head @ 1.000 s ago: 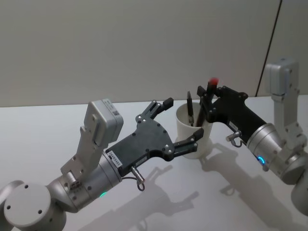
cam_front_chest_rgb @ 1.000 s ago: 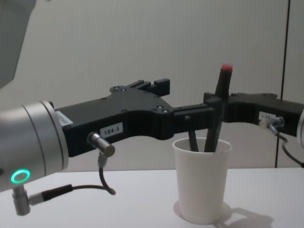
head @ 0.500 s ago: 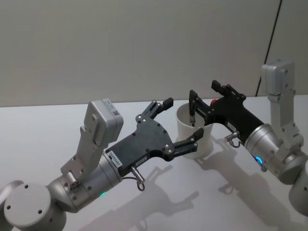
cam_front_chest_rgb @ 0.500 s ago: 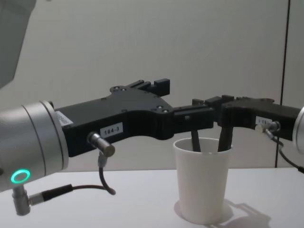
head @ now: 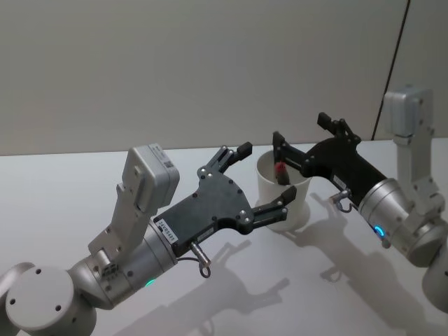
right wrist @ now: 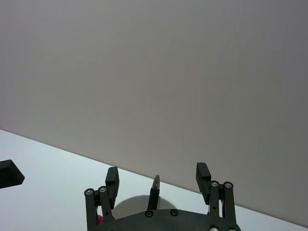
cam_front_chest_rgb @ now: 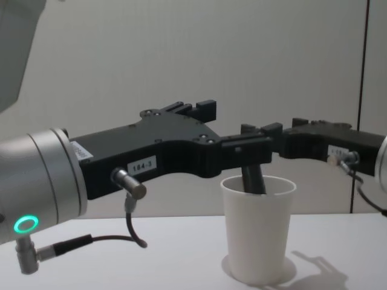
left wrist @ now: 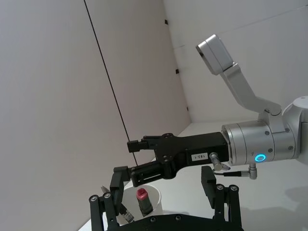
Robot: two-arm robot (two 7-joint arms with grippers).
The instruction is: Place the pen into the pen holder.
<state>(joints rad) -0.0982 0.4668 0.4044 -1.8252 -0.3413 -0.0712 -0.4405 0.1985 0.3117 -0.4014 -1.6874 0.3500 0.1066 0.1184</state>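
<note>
The left hand (head: 262,183) reaches forward from the lower left in the head view, its fingers spread open on either side of the paper cup (head: 281,198), one fingertip by the cup's far rim and one against its near wall. From the chest view the same left hand (cam_front_chest_rgb: 242,136) shows large across the middle, level with the top of the cup (cam_front_chest_rgb: 258,228), with its fingers apart and holding nothing.

The cup stands upright on the white surface (head: 84,203), wide mouth up. The pen (head: 280,170) is inside it, with its long axis close to upright and leaning a little, red cap uppermost and just above the rim. In the left wrist view the red-capped pen (left wrist: 143,200) stands in the cup (left wrist: 154,192) beside a second dark pen (left wrist: 126,215). The chest view shows the dark shaft of the pen (cam_front_chest_rgb: 253,179) slanting above the rim.

The right hand (head: 302,136) comes in from the right, above and just behind the cup, its fingers wide open with nothing between them. In the right wrist view its two fingertips (right wrist: 112,179) stand well apart over the cup's rim.

One second ago the right hand gripped the pen upright above the cup, the red cap high over the rim. Half a second ago the pen was lower, the cap level with the fingers. Now the pen has dropped into the cup, the right hand has let go and shifted slightly. The left hand and the cup are unchanged.
</note>
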